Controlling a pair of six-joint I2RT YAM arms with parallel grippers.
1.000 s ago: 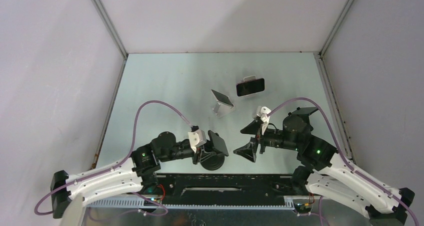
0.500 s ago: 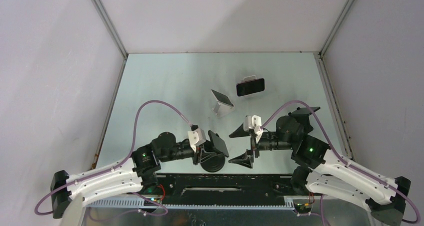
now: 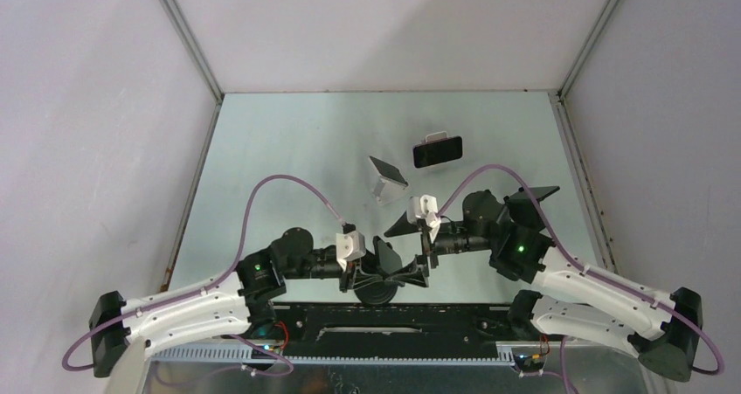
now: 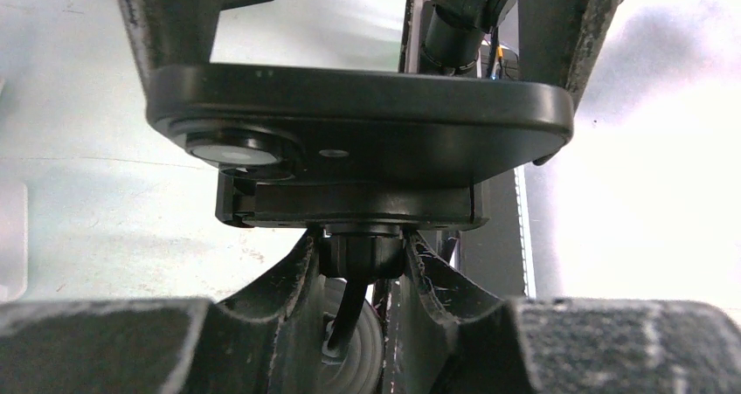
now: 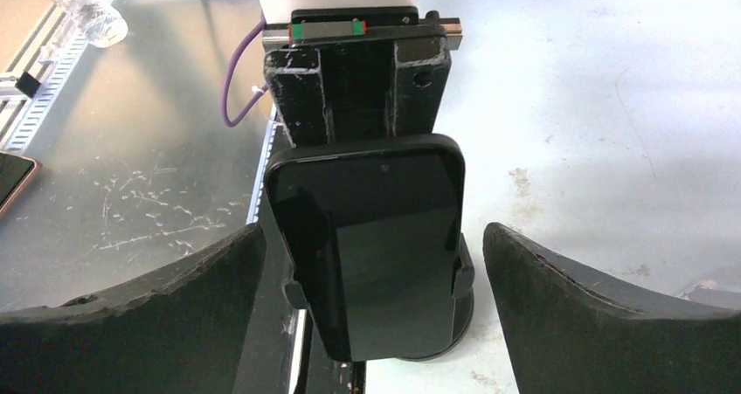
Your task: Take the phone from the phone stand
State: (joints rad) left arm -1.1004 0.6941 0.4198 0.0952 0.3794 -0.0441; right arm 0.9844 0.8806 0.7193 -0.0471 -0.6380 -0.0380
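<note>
Your left hand [image 4: 358, 267] is clenched on the neck of the black plastic phone stand [image 4: 349, 206]; if it slips, the stand drops. Beyond, the glossy black phone [image 5: 384, 263] sits cradled in it, flanked by your right hand [image 5: 371, 241], released wide: closing off-centre could twist it

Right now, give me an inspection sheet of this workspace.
Surface: table, pale metal, scuffed.
Job's things: phone clamped in the phone stand, close to the arm bases.
Clutter: second phone on its own holder; silver stand beside it.
Grippers: left gripper shut on the phone stand's neck; right gripper open, fingers either side of the phone, not touching.
Cables: purple cable looped over each arm.
Surroundings: white walls.
</note>
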